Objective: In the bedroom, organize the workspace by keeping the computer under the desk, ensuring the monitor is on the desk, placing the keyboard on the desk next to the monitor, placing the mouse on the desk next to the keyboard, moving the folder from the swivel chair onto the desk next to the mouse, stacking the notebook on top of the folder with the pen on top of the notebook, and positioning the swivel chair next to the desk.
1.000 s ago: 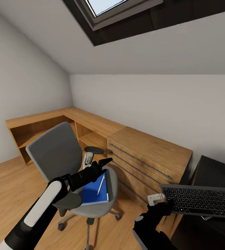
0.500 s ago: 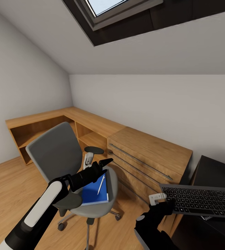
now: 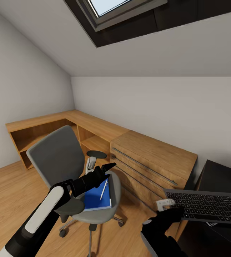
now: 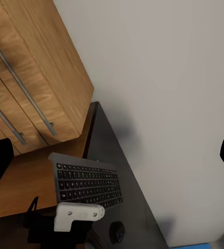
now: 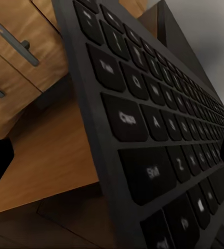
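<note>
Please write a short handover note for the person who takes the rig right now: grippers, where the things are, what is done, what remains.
Right gripper: open, at the left end of the keyboard, at the edge of the black desk.
Left gripper: open, over the swivel chair.
Folder and pen lie on the chair seat.
Done: keyboard reached, not yet picked up.
Left: grasp the keyboard and set it in place, then move the folder and pen, and the other things.

The chair (image 3: 63, 167) stands at 8 o'clock on the wooden floor (image 3: 4, 185); the folder (image 3: 97, 198) lies on its seat with the pen (image 3: 103, 190) on top. The left end effector (image 3: 108, 167) hovers just above them. At 4 o'clock the right end effector (image 3: 165, 206) meets the left end of the keyboard (image 3: 206, 206), resting at the black table (image 3: 222, 176), beside the wooden chest (image 3: 154, 160).
</note>
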